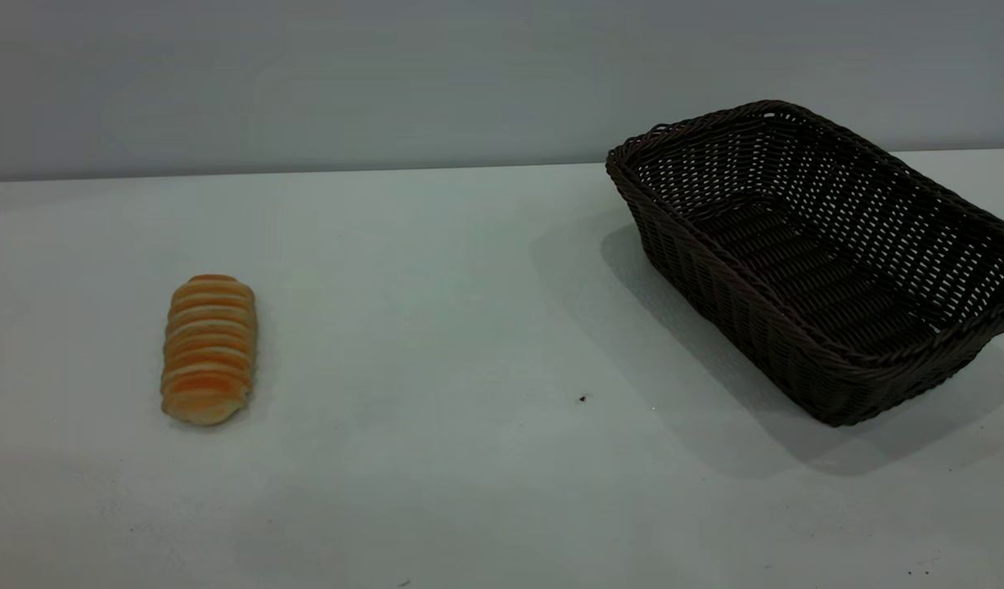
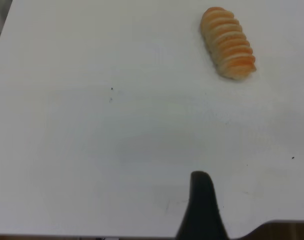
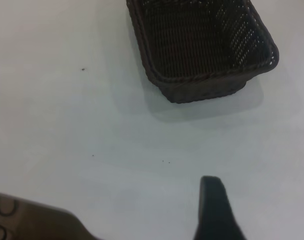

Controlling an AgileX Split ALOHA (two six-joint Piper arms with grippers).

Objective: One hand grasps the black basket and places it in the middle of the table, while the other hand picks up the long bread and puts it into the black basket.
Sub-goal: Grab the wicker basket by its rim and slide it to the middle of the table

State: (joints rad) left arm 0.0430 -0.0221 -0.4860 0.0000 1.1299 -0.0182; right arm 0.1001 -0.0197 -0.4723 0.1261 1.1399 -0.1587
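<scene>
The long bread (image 1: 209, 349), a golden-orange ridged roll, lies on the table (image 1: 436, 327) at the left. The black basket (image 1: 821, 254), a dark woven wicker basket, stands empty at the right, set at an angle, near the table's far edge. Neither gripper shows in the exterior view. In the left wrist view my left gripper (image 2: 202, 210) shows as a black tip above bare table, well apart from the bread (image 2: 228, 42). In the right wrist view my right gripper (image 3: 216, 212) shows as a black tip above bare table, well short of the basket (image 3: 202, 47).
A tiny dark speck (image 1: 583, 398) lies on the table between bread and basket. The table's edge (image 2: 287, 225) shows close to the left gripper, and another stretch of the edge (image 3: 36, 210) close to the right gripper. A grey wall stands behind the table.
</scene>
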